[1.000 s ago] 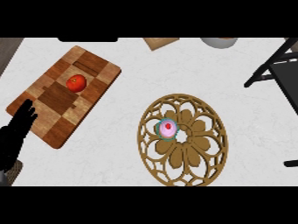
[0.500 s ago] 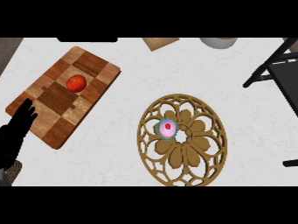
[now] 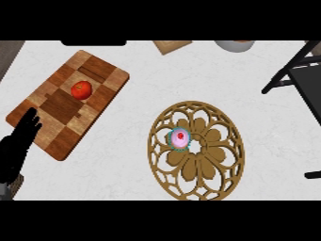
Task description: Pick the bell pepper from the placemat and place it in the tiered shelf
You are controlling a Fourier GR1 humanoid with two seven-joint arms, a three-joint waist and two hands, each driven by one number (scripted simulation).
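A red round bell pepper point(image 3: 81, 89) lies on a checkered wooden board point(image 3: 59, 127) at the upper left. My left hand point(image 3: 8, 151) rests at the lower left edge with fingers straight and open, overlapping the board's near corner and well short of the pepper. The black tiered shelf point(image 3: 320, 89) fills the right edge. My right hand does not show in the head view.
A round wooden lattice mat point(image 3: 212, 167) lies in the middle, with a small pink and red object point(image 3: 180, 139) on it. A tan board corner point(image 3: 171, 45) and a grey bowl point(image 3: 234, 45) sit at the far edge.
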